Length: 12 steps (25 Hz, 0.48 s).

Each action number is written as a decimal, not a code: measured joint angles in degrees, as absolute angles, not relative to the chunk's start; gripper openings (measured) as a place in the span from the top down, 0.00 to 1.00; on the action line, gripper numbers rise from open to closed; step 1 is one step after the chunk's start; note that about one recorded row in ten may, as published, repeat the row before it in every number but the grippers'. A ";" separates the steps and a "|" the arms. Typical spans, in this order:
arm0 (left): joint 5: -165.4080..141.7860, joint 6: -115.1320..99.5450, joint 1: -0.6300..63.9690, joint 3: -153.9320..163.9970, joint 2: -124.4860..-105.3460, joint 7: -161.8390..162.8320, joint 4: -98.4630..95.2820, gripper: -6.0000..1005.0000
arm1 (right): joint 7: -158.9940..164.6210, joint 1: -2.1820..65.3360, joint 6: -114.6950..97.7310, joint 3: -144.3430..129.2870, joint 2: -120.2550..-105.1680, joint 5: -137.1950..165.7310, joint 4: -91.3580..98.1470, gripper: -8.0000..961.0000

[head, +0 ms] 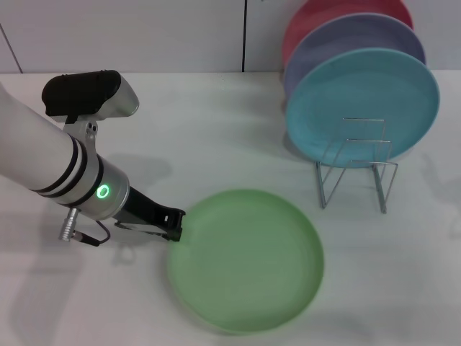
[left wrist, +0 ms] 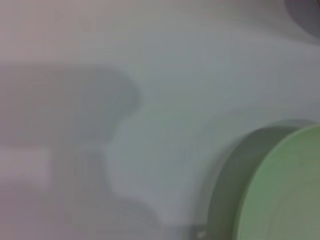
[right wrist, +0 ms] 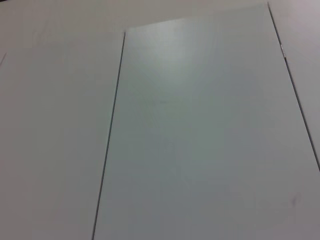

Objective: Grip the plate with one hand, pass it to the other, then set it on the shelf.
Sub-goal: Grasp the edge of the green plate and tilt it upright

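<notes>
The light-green plate lies flat on the white table, near the front centre of the head view. My left gripper is low over the table at the plate's left rim, touching or almost touching it. The left wrist view shows the plate's rim close by, over the table. The silver wire shelf stands at the right, behind the plate, with its front slots bare. My right arm is out of the head view; its wrist camera shows only flat pale panels.
A light-blue plate stands upright in the shelf, with a lavender plate and a red plate behind it. The white table runs back to a pale wall.
</notes>
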<state>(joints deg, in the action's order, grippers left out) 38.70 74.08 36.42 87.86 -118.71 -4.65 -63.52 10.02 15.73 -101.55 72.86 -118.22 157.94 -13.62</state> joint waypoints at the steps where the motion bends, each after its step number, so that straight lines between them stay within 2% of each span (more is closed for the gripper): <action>1: 38.20 74.13 36.42 87.89 -118.73 -4.76 -63.56 0.95 | 10.02 15.72 -101.60 72.86 -118.25 157.94 -13.62 0.25; 12: 32.87 74.55 35.42 87.50 -118.54 -4.91 -67.14 0.97 | 10.02 15.66 -101.74 72.86 -118.30 157.94 -13.62 0.26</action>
<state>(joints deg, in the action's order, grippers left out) 32.87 74.55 35.42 87.50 -118.54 -4.91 -67.14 10.02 15.66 -101.74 72.86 -118.30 157.94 -13.62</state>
